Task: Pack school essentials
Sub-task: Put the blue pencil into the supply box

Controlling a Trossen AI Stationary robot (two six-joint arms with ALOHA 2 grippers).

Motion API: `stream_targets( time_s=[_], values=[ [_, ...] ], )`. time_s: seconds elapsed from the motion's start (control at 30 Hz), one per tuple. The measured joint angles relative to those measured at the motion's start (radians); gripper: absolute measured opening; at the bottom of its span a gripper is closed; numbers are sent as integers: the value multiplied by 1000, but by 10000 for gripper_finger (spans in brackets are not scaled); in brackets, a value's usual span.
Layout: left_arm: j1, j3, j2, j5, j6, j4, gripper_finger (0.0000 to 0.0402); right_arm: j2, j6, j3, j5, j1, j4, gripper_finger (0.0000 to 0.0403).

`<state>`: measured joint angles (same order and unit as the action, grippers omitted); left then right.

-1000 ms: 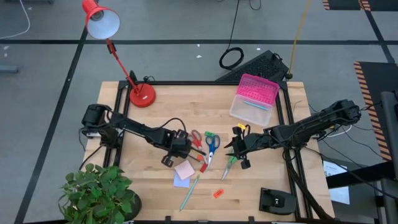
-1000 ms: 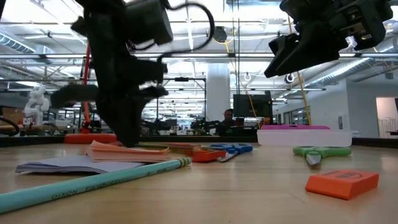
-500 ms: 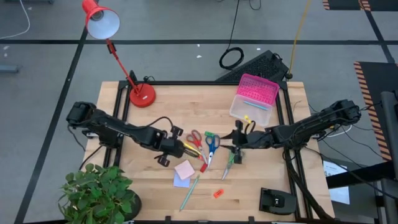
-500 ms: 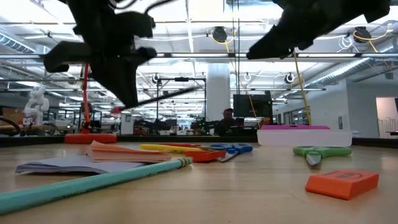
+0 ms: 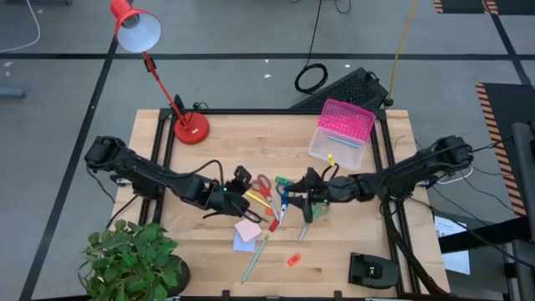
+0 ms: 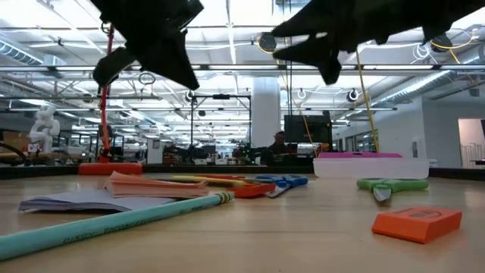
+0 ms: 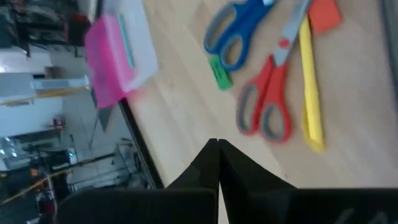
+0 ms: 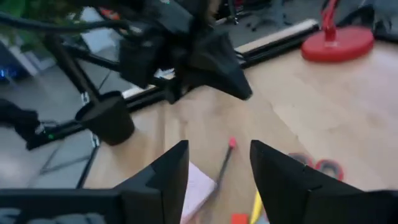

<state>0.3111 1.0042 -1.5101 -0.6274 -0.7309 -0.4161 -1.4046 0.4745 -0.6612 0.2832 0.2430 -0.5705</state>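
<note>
High view gave me both arms mid-table: left gripper (image 5: 240, 177), fingers pressed together, empty, beside red-handled scissors (image 5: 262, 186); right gripper (image 5: 308, 179), fingers parted, empty, near blue-handled scissors (image 5: 283, 194).

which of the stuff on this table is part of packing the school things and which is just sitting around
Part of the job:
- red scissors
- blue scissors
- green scissors
- yellow pencil
- teal pencil
- pink sticky pad
- lavender sticky pad
- orange eraser
- clear box with pink lid

Just lying about:
- red desk lamp
- potted plant
- keyboard
</note>
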Motion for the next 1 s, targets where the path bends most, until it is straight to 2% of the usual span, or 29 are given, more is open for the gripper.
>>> stream_targets(
  time_s=[0.13, 0.3, 0.47, 0.6, 0.8, 1.0],
  values=[
    [0, 0, 0, 67, 226, 5, 23, -66, 64, 0, 0, -21, 3, 183],
    [3, -20, -12, 256, 516, -36, 60, -97, 56, 0, -5, -31, 7, 187],
    [14, -133, -11, 291, 576, 16, 102, -98, 55, 0, -82, -52, 9, 188],
    [-7, -212, -11, 373, 604, 124, 125, -98, 51, 0, -116, -53, 18, 188],
    [-43, -295, -11, 446, 606, 290, 129, -98, 26, 0, -104, -53, 21, 188],
    [-74, -361, -11, 501, 630, 378, 129, -98, 16, 0, -105, -53, 22, 187]
  ],
)
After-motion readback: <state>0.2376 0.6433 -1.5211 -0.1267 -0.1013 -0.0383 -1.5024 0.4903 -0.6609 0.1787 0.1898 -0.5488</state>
